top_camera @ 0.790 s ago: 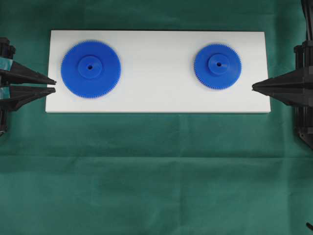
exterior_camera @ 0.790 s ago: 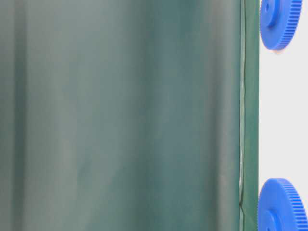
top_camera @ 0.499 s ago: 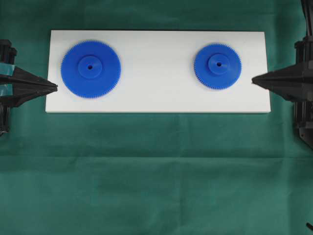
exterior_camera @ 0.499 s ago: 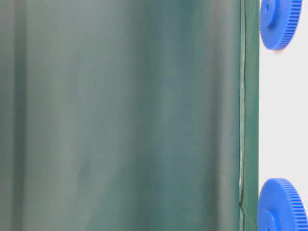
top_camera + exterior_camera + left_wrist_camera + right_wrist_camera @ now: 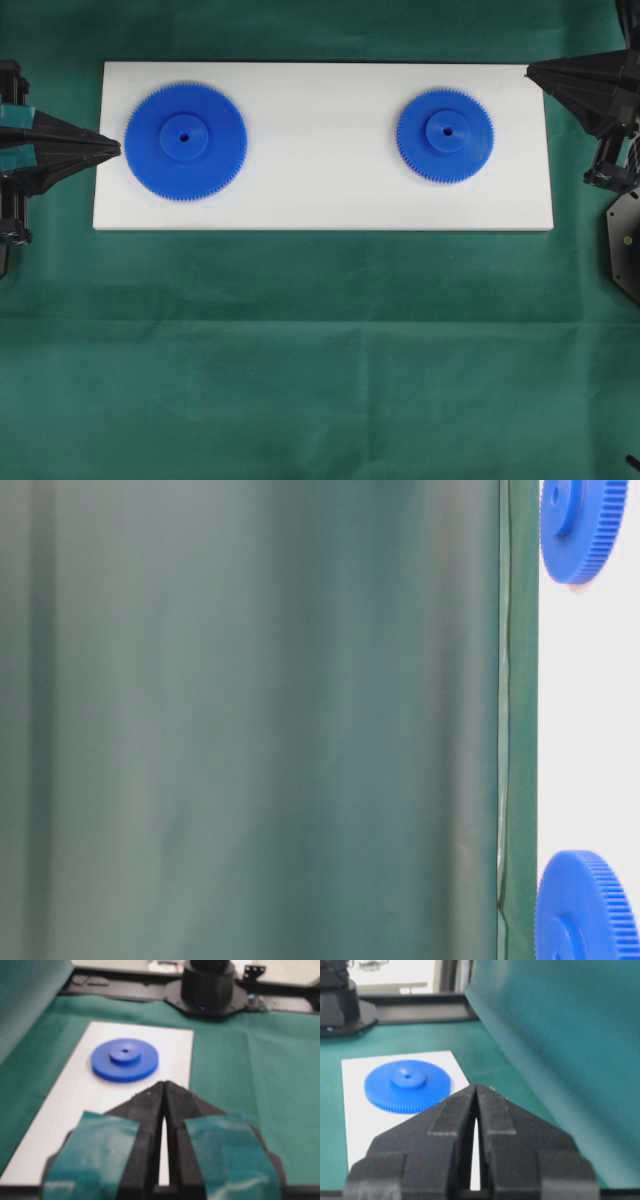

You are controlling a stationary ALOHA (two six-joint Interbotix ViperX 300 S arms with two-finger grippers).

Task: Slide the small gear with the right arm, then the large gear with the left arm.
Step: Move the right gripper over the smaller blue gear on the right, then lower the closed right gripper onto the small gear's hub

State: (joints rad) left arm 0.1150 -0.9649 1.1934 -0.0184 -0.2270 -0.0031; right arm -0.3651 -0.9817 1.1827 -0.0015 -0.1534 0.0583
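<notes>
Right gripper (image 5: 532, 70) swung from board's right edge to far-right corner; left gripper (image 5: 116, 149) edged up beside large gear (image 5: 185, 141), jaws pinched to point. Right jaws pressed together too. Small gear (image 5: 444, 135) flat on right half of white board (image 5: 320, 200), untouched. Judged: light rigid plastic, slick on board; push at toothed rim, no grasp.

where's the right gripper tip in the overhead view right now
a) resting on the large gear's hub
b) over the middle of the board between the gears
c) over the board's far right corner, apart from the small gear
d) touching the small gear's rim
c: the right gripper points at the far right corner of the white board, with bare board between it and the small gear.
</notes>
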